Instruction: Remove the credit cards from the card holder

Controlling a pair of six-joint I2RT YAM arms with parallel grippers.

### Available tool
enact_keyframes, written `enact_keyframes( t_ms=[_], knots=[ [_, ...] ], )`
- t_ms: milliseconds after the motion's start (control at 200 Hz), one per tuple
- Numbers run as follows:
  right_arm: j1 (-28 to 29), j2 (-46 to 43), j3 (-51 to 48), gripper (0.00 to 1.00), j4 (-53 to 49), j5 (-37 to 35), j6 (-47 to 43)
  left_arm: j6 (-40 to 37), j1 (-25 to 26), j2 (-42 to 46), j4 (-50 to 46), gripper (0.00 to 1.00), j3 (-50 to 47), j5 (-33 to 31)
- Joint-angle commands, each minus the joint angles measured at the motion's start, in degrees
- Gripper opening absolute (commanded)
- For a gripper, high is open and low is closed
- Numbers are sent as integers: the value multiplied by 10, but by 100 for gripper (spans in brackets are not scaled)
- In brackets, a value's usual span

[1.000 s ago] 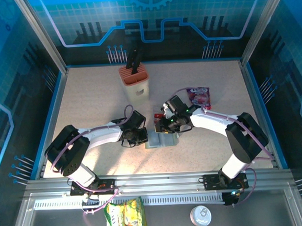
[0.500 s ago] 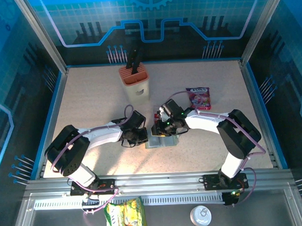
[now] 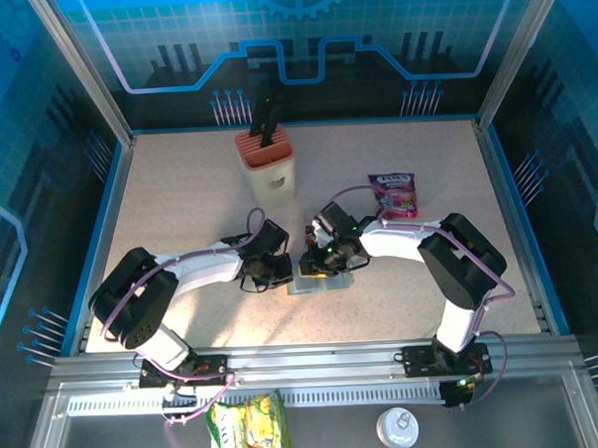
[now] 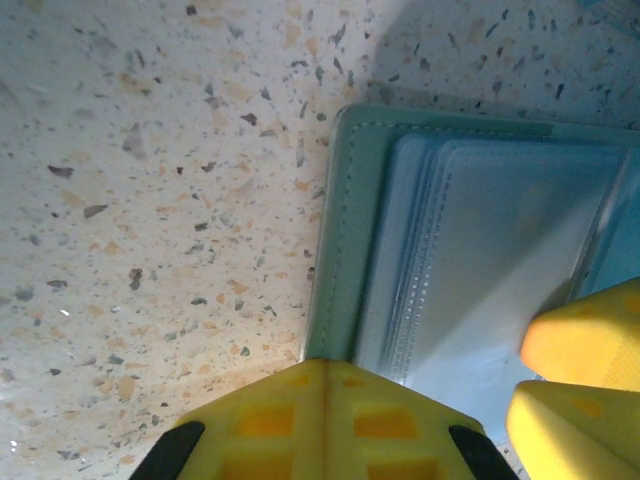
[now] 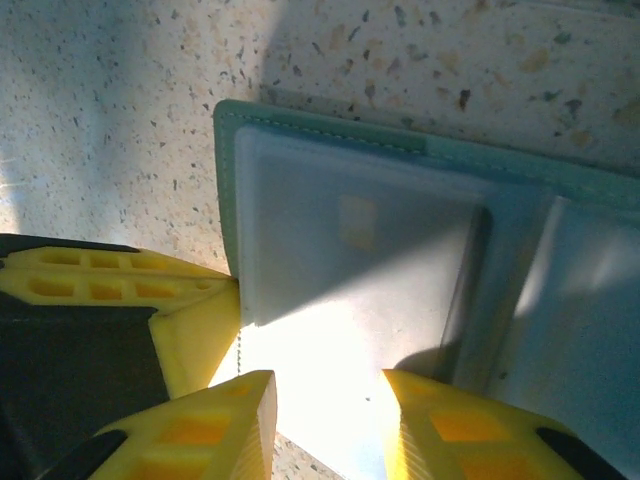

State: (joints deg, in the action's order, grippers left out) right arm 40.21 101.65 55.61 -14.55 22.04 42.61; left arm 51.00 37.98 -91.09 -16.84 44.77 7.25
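Observation:
The card holder (image 3: 318, 279) lies open on the table between the two arms, with a grey-green rim (image 4: 345, 240) and pale blue-grey panels (image 5: 350, 240) inside. My left gripper (image 4: 325, 366) is shut, and its joined tips rest on the holder's near green edge. My right gripper (image 5: 325, 425) is open and hovers low over one panel, a finger to each side of a bright patch of it. In the right wrist view the left gripper's yellow fingers (image 5: 190, 330) touch the holder's left edge. The credit cards are hidden.
An orange-brown block (image 3: 267, 162) with black handles stands at the back. A purple snack packet (image 3: 394, 193) lies behind the right arm. On the front ledge are a yellow packet (image 3: 248, 430) and a white round lid (image 3: 396, 429).
The right gripper has slid left over the card holder, closer to the left gripper. The left arm and the holder have stayed put.

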Motion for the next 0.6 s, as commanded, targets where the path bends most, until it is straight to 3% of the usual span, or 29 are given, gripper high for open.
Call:
enact_keyframes(
  t_ms=[0, 595],
  knots=[
    [9, 9, 13, 32, -27, -19, -12, -8, -4, -5, -22, 0, 1, -10],
    [1, -5, 19, 32, -68, -49, -32, -9, -4, 4, -35, 0, 12, -17]
  ],
)
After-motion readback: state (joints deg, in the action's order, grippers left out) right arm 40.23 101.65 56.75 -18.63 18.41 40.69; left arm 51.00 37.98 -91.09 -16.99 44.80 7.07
